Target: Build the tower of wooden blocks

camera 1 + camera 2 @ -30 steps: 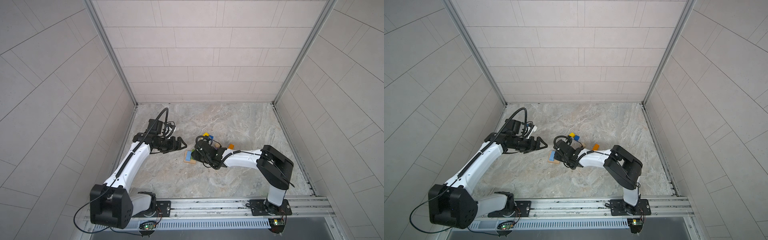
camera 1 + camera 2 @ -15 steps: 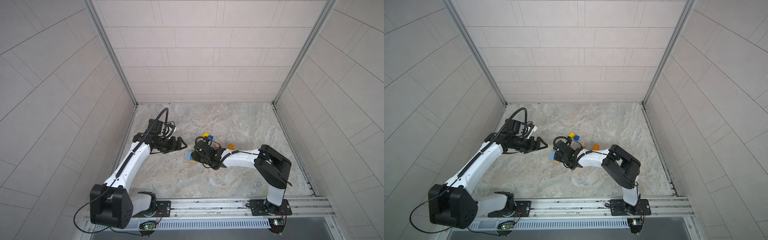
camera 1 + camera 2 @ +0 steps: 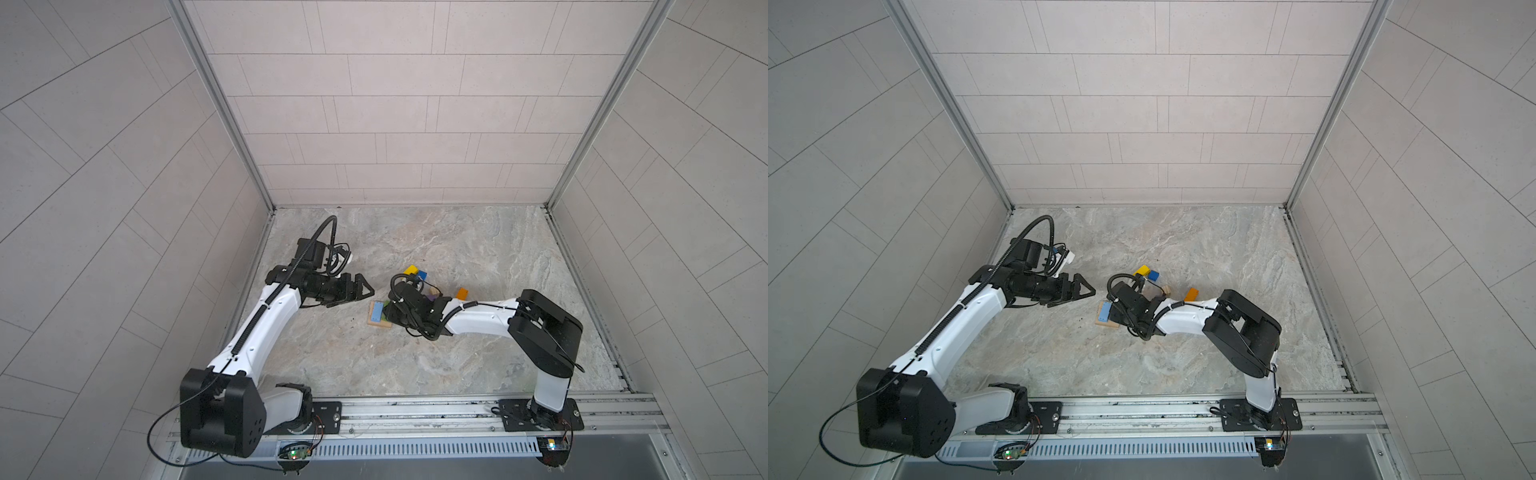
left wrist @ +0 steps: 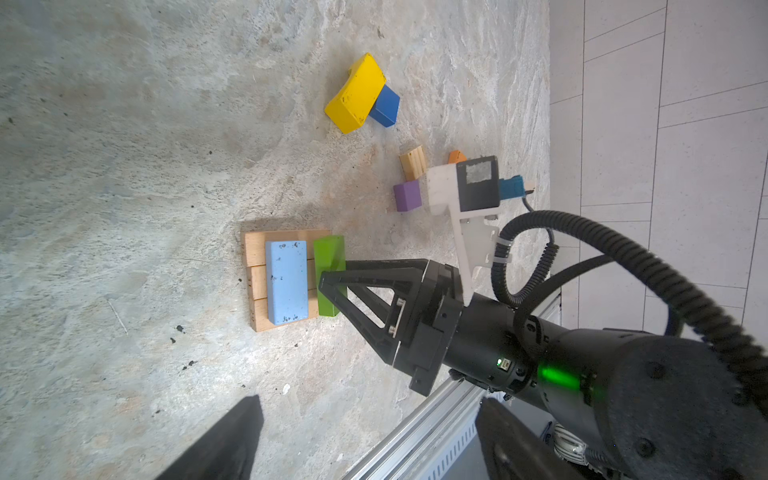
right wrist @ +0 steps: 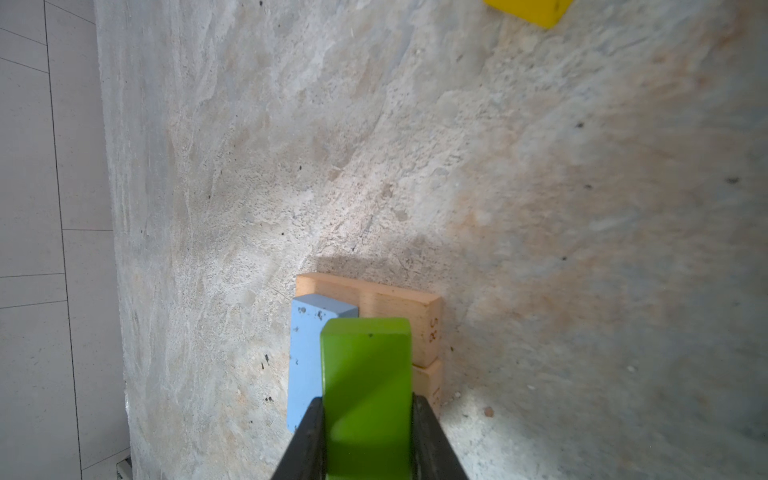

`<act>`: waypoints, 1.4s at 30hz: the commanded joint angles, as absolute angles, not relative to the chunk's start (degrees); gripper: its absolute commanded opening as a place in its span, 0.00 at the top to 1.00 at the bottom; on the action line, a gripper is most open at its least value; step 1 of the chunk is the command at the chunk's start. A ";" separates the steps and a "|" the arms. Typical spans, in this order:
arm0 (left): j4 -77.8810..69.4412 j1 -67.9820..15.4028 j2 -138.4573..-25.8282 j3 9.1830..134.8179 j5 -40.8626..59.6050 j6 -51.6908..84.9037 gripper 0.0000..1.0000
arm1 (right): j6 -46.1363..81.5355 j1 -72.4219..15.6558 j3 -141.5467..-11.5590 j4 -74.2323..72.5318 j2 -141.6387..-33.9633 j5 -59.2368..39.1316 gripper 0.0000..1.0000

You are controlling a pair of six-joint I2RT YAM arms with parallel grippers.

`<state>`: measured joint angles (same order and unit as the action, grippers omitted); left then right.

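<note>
Right fingers (image 5: 308, 440) pinch the green bar (image 5: 365, 386) beside the light-blue bar (image 5: 304, 361) — left fingers (image 4: 232, 440) spread apart.

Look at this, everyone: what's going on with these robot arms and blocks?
The right gripper is shut on a green block, holding it beside the light-blue block over the base of tan bars. The left gripper hangs open and empty nearby. A yellow block, dark-blue cube, purple cube, orange block and small tan block lie loose.

Light-blue bar (image 4: 286, 282) lies on three tan bars (image 4: 254, 253), green bar (image 4: 328, 257) just beside it.
</note>
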<state>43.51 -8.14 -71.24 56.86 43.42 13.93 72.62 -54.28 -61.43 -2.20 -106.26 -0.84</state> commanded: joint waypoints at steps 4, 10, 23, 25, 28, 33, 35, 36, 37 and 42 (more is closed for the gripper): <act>43.33 -7.79 -70.40 56.09 43.79 13.45 0.12 | 74.25 -54.65 -60.89 -2.04 -106.85 0.34 0.65; 43.27 -7.66 -70.48 56.17 43.85 13.45 0.12 | 74.01 -54.60 -60.83 -2.01 -106.74 0.15 0.62; 43.33 -7.69 -71.75 56.19 42.70 14.16 0.12 | 69.59 -54.56 -60.16 1.17 -100.80 1.94 0.58; 43.33 -7.66 -72.67 56.22 41.28 14.80 0.12 | 67.84 -54.41 -59.62 2.41 -98.90 3.02 0.55; 44.59 -7.69 -74.52 56.60 37.22 15.72 0.12 | 64.19 -53.61 -59.14 4.88 -96.02 4.08 0.50; 44.50 -7.70 -77.14 55.95 33.54 18.17 0.12 | 56.39 -50.22 -59.41 9.09 -93.30 3.49 0.40; 44.38 -7.68 -77.81 55.72 32.01 18.93 0.12 | 52.43 -48.66 -60.77 12.08 -93.54 2.57 0.36; 44.33 -7.73 -78.08 55.67 31.19 19.13 0.12 | 50.95 -47.99 -61.77 13.60 -94.01 2.14 0.34; 44.37 -7.70 -78.32 55.70 30.11 19.33 0.12 | 49.55 -47.26 -63.01 15.94 -94.65 1.86 0.31; 45.26 -7.76 -79.91 55.91 24.88 19.66 0.11 | 42.73 -45.19 -68.44 22.80 -98.89 0.05 0.22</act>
